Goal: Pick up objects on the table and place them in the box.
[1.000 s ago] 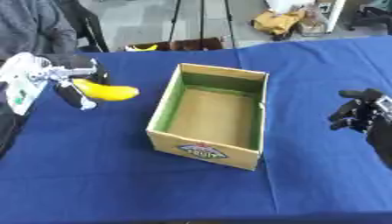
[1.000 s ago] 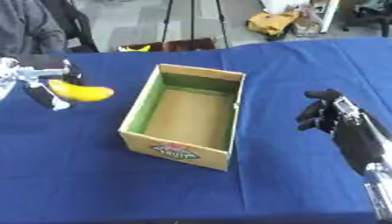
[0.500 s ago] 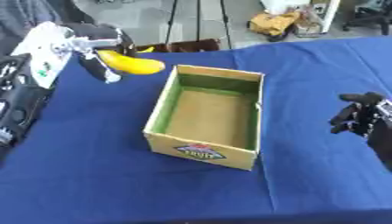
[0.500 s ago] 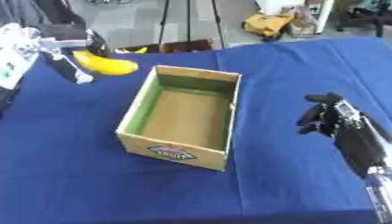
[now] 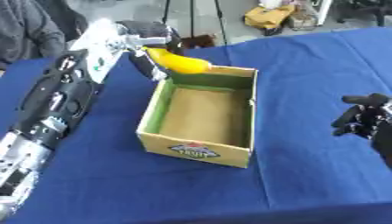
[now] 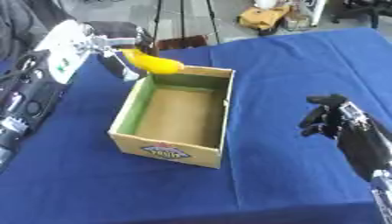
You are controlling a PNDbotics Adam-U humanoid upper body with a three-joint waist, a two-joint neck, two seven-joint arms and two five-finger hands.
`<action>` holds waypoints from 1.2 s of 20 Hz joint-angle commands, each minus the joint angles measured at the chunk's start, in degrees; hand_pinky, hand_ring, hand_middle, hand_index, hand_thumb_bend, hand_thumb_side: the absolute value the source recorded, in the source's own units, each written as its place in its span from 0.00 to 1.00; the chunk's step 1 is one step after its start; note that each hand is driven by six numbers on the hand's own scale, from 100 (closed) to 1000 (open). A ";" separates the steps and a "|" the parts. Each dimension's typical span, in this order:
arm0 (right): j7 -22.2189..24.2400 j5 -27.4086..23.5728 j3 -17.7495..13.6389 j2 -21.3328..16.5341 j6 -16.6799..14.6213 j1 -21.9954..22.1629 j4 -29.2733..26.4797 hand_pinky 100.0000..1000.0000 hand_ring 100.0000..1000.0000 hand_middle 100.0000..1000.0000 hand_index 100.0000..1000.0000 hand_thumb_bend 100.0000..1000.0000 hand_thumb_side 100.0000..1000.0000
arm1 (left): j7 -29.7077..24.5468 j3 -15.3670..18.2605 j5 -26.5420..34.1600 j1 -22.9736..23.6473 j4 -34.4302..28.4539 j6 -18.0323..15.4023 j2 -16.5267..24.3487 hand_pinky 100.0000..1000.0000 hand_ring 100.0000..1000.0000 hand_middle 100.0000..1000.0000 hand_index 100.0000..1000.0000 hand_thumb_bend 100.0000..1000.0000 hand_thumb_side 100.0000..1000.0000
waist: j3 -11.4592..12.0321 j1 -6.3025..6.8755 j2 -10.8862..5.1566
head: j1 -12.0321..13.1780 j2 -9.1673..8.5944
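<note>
Banana point(image 5: 177, 61) at the box's far rim, ready to drop.
Our left hand point(image 5: 145, 36) has its fingers curled round it above the box point(image 5: 201, 151); next we lower and release. Right hand point(image 6: 330, 118) idles, fingers curled, over the table point(image 5: 306, 78).

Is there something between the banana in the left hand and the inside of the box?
Nothing visible. The left hand holds the banana at the far rim of the box, whose top is open and whose floor looks bare.
</note>
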 commanded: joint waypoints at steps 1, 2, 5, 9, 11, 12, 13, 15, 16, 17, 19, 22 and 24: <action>0.55 0.14 0.20 -0.42 -0.05 -1.04 -0.68 0.53 0.57 0.47 0.79 0.00 0.87 | -9.90 -0.52 -1.33 -0.77 0.59 -10.31 -0.85 0.68 0.60 0.58 0.67 0.00 0.07 | -0.18 -0.29 -0.50 | 0.53 0.29; 0.60 0.17 0.24 -0.40 -0.02 -1.04 -0.67 0.53 0.57 0.47 0.79 0.00 0.87 | -10.25 -0.77 -1.61 -0.47 0.96 -10.67 -1.30 0.68 0.60 0.58 0.67 0.00 0.08 | -0.26 -0.28 -0.44 | 0.62 0.29; 0.69 0.22 0.36 -0.32 0.01 -1.02 -0.66 0.53 0.57 0.47 0.79 0.00 0.88 | -11.90 -1.87 -0.43 0.84 2.43 -12.13 -2.55 0.67 0.59 0.58 0.68 0.00 0.13 | -0.30 -0.22 -0.25 | 0.63 0.29; 1.09 0.41 0.68 -0.29 0.07 -1.06 -0.67 0.53 0.57 0.47 0.77 0.00 0.90 | -14.89 -3.15 2.79 2.19 3.69 -13.25 -3.64 0.67 0.59 0.58 0.68 0.00 0.19 | -0.26 -0.21 0.11 | 0.61 0.29; 1.34 0.52 0.83 -0.25 0.09 -0.98 -0.63 0.53 0.57 0.47 0.76 0.00 0.91 | -15.52 -3.45 3.54 2.58 4.17 -13.25 -3.98 0.67 0.60 0.60 0.70 0.08 0.26 | -0.28 -0.23 0.21 | 0.67 0.29; 1.43 0.56 0.85 -0.24 0.09 -0.95 -0.61 0.53 0.57 0.47 0.76 0.00 0.91 | -15.62 -3.60 3.67 2.72 4.48 -13.33 -4.12 0.68 0.62 0.62 0.71 0.19 0.32 | -0.28 -0.24 0.23 | 0.69 0.29; 1.50 0.60 0.86 -0.23 0.09 -0.94 -0.59 0.53 0.57 0.47 0.76 0.00 0.91 | -15.67 -3.75 3.62 2.83 4.84 -13.48 -4.24 0.68 0.62 0.62 0.72 0.21 0.34 | -0.27 -0.24 0.25 | 0.69 0.29; 1.57 0.64 0.86 -0.22 0.08 -0.93 -0.56 0.53 0.57 0.47 0.76 0.00 0.91 | -15.70 -3.78 3.43 2.87 5.33 -13.80 -4.38 0.68 0.62 0.62 0.72 0.21 0.34 | -0.26 -0.24 0.25 | 0.69 0.29; 1.59 0.65 0.85 -0.22 0.08 -0.93 -0.55 0.53 0.57 0.47 0.76 0.00 0.91 | -15.71 -3.75 3.35 2.87 5.46 -13.93 -4.41 0.68 0.62 0.62 0.72 0.21 0.34 | -0.26 -0.24 0.25 | 0.69 0.29; 1.60 0.65 0.85 -0.21 0.07 -0.93 -0.55 0.53 0.57 0.47 0.76 0.00 0.91 | -15.71 -3.72 3.29 2.87 5.55 -14.02 -4.43 0.68 0.62 0.62 0.72 0.21 0.34 | -0.25 -0.25 0.25 | 0.68 0.29; 1.62 0.65 0.84 -0.20 0.06 -0.94 -0.55 0.53 0.56 0.47 0.76 0.00 0.90 | -15.71 -3.65 3.17 2.81 5.57 -14.09 -4.38 0.73 0.71 0.72 0.79 1.00 0.76 | -0.21 -0.24 0.24 | 0.64 0.29; 1.60 0.56 0.66 -0.09 0.00 -0.92 -0.53 0.53 0.56 0.47 0.76 0.00 0.91 | -15.13 -2.43 1.72 2.64 3.24 -12.85 -3.27 0.73 0.72 0.72 0.80 1.00 0.84 | 0.17 -0.33 0.19 | 0.39 0.29; 1.41 0.55 0.46 -0.02 -0.03 -0.79 -0.47 0.53 0.56 0.47 0.76 0.00 0.90 | -13.77 -0.89 1.84 2.75 1.04 -11.40 -2.84 0.73 0.71 0.72 0.79 1.00 0.90 | 0.55 -0.49 0.15 | 0.16 0.29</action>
